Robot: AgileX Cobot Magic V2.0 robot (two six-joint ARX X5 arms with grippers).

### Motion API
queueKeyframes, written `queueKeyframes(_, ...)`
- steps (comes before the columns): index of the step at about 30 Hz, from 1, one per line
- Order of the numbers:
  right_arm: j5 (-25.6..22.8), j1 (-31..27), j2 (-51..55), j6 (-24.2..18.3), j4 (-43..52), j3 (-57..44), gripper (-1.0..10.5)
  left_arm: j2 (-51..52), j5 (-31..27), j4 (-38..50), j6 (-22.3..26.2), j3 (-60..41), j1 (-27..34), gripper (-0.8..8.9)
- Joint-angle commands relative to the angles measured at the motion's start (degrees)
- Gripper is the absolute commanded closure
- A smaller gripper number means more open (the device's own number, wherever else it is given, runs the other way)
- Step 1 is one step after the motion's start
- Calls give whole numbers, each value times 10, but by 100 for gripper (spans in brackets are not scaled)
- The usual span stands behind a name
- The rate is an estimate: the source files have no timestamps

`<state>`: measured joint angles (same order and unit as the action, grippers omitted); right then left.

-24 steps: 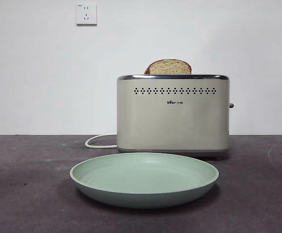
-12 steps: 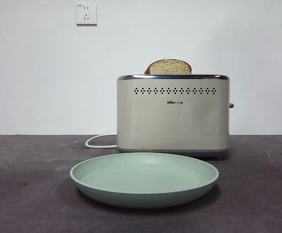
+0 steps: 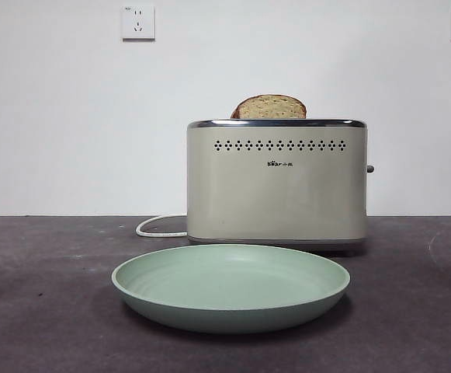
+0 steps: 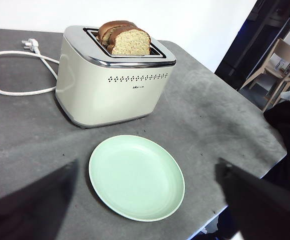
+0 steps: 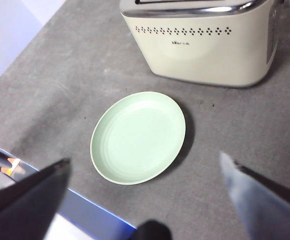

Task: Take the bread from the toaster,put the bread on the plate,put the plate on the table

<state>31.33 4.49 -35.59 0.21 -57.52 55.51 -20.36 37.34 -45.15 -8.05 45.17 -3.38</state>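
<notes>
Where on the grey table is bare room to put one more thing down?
Bare dark grey tabletop lies between the white cord and the round mint-green plate, and beyond the boxy cream toaster toward the far edge. The plate-toaster gap is narrow.

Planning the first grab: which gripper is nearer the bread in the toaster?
Left, as far as the views show. The left gripper looks down on the bread in the toaster. The right gripper looks toward the plate, seeing only the toaster's front.
</notes>
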Motion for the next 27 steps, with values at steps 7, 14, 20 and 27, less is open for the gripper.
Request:
queueKeyframes(7, 1, 1, -14, 4, 0, 1, 312, -14, 8, 51, 38, 1, 1, 229)
queueKeyframes(14, 1, 1, -28, 4, -1, 1, 312, -109, 59, 184, 40, 12, -7, 229)
queueKeyframes(20, 1, 1, -36, 3, -1, 1, 312, -246, 62, 279, 80, 65, -45, 229)
queueKeyframes(27, 1, 1, -46, 2, -1, 1, 312, -440, 40, 315, 139, 180, -112, 230)
